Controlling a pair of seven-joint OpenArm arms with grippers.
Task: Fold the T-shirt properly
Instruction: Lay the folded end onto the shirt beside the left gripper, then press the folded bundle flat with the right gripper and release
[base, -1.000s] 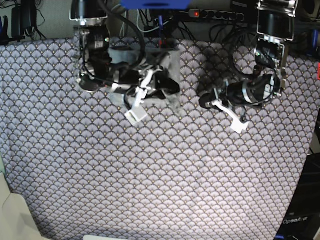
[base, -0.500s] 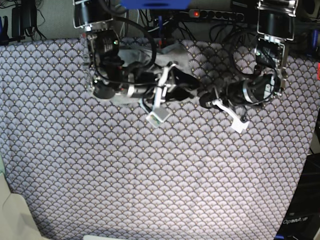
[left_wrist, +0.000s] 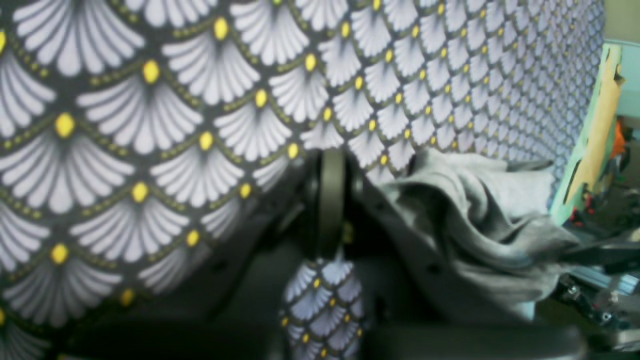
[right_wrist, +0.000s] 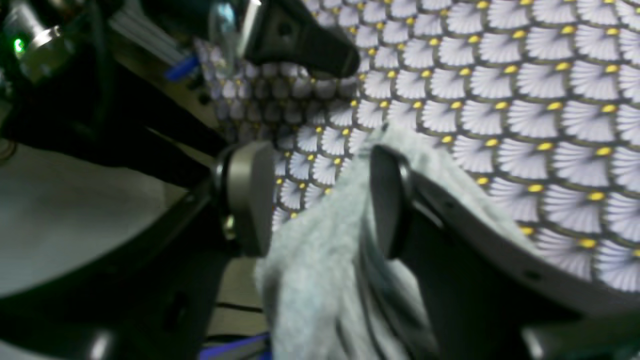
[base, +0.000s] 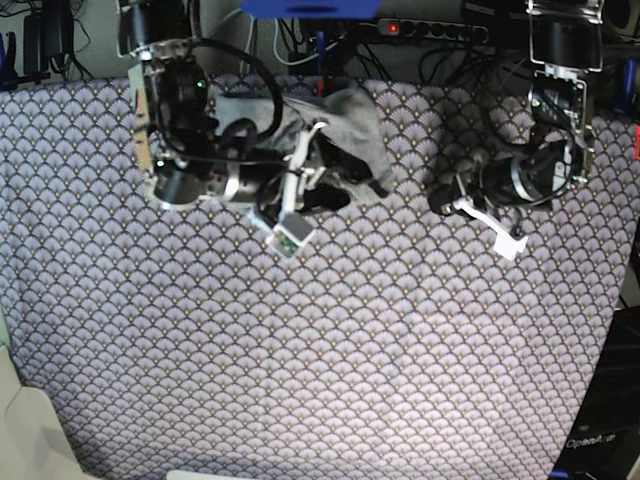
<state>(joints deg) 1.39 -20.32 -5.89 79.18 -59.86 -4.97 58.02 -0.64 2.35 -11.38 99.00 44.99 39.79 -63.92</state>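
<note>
Near the top centre of the base view, the T-shirt (base: 350, 135) lies bunched in a grey heap on the patterned cloth (base: 330, 340) that covers the desk. Over the heap is the right pincer (base: 335, 185), its arm coming down from the upper left of the frame. From the right wrist view, this pincer (right_wrist: 315, 195) has its jaws spread wide, with a fold of the T-shirt (right_wrist: 320, 260) lying between them and draped against the right-hand jaw; the two jaws do not press the fabric together, so nothing is gripped. At the right of the base view, well apart from the heap, the left pincer (base: 445, 198) hangs low over the cloth, pointing toward the shirt. In the left wrist view its jaws (left_wrist: 330, 200) are closed tight with nothing between them, and the crumpled T-shirt (left_wrist: 480, 225) fills the right middle of that frame, past the pincer's tip, resting on the cloth (left_wrist: 150, 125).
</note>
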